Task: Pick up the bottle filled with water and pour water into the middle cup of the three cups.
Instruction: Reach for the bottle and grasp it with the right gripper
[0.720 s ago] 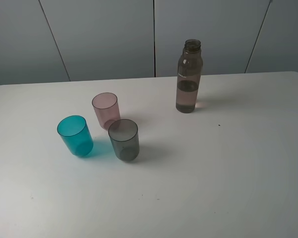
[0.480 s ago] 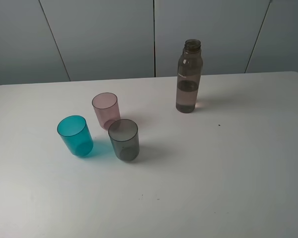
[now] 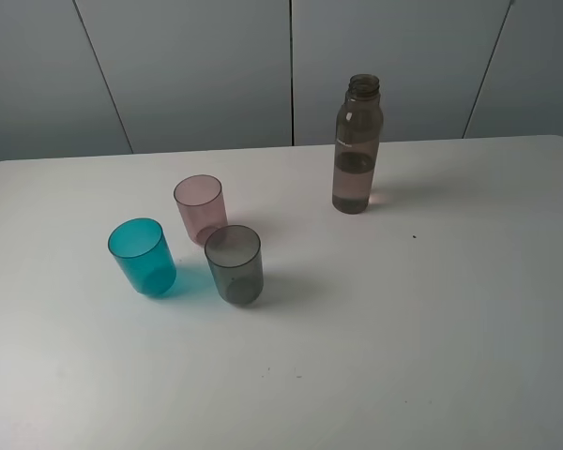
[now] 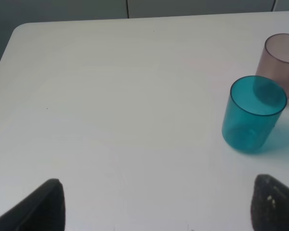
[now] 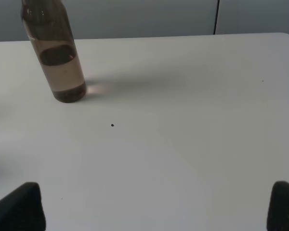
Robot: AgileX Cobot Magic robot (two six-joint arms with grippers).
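Our right end effector is wide open and holds nothing. The tall smoky brown see-through plastic bottle stands on the white bench, upper right of middle in the high view. It is well ahead of that end effector and nearer our right arm. It stands straight up, open mouth on top. Our left end effector is open too.

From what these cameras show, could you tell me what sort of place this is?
Probably a lab test bench: a white table, plain grey wall panels behind, and only a bottle, a teal cup, a pink cup and a grey cup on it.
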